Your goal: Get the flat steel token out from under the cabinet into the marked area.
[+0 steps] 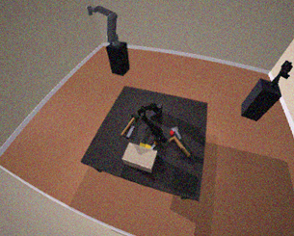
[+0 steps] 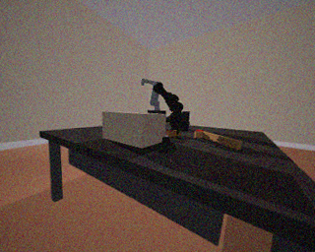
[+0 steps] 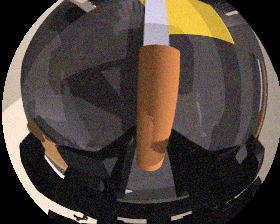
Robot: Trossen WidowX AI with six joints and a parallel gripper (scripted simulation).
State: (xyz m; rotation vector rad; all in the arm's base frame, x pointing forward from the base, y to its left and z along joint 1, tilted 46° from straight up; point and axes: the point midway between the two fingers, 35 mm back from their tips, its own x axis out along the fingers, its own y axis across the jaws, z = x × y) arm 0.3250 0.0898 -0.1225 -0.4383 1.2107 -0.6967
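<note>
The pale box-shaped cabinet (image 1: pixel 140 157) (image 2: pixel 135 129) stands on the dark table (image 1: pixel 106 147) (image 2: pixel 246 173). The yellow marked area (image 1: pixel 144 145) (image 3: pixel 202 21) lies in front of it, partly out of frame in the wrist view. My gripper (image 1: pixel 161 141) (image 3: pixel 151 129) is shut on the orange-brown handle (image 3: pixel 158 95) of a tool with a flat pale steel blade (image 3: pixel 156 25). The blade points away from me, along the left side of the yellow area in the wrist view. Its tip is out of view there. I cannot make out the steel token or the vent slots.
A wooden-handled tool (image 1: pixel 182 147) (image 2: pixel 218 138) lies at one side of the arm, near a small red item (image 1: pixel 172 133) and a grey piece (image 1: pixel 177 131). On the other side lie another wooden handle (image 1: pixel 128 126) and a grey bar (image 1: pixel 131 131).
</note>
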